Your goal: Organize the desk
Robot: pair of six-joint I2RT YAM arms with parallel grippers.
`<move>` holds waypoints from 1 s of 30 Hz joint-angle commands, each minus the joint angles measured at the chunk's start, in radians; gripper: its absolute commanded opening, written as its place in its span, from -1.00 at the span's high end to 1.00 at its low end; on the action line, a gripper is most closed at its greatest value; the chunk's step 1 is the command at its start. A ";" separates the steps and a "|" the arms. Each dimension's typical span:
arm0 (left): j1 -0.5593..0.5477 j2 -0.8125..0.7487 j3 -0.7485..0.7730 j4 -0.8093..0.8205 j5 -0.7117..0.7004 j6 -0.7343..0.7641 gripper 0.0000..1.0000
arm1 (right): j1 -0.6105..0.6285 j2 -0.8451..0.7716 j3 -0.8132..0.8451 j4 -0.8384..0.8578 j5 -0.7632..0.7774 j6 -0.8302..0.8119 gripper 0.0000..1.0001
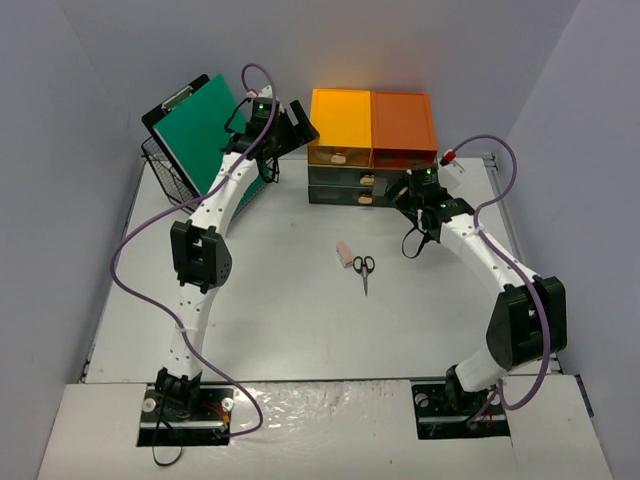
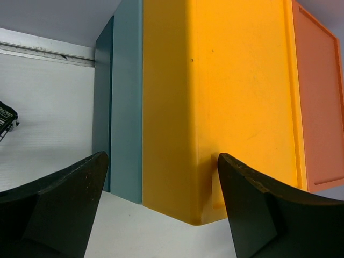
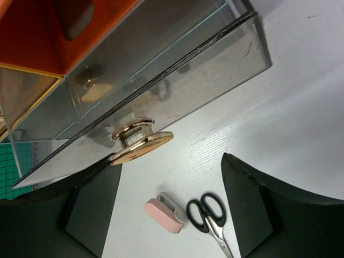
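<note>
The right gripper [image 3: 169, 172] stood wide and empty, with the drawer's brass knob [image 3: 141, 144] just ahead of its jaws. The left gripper [image 2: 161, 157], equally wide, faced the yellow box [image 2: 215, 107]. On the bench [image 1: 280, 320] the scissors [image 1: 364, 268] lay blades nearward, closer to the right arm.

Our left arm [image 1: 205, 215] and right arm [image 1: 480, 255] are white with chunky black joint housings [image 1: 200, 255]. A purple cable [image 1: 113, 268] loops behind each tool, near a small green light [image 1: 258, 101]. Our left tool [image 2: 161, 158] and right tool [image 3: 172, 166] end in matte black wedge fingers [image 2: 54, 215].
</note>
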 commanded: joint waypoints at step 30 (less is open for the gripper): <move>0.002 -0.049 0.006 -0.156 -0.075 0.079 -0.59 | -0.130 0.131 0.065 0.311 -0.197 0.139 -0.40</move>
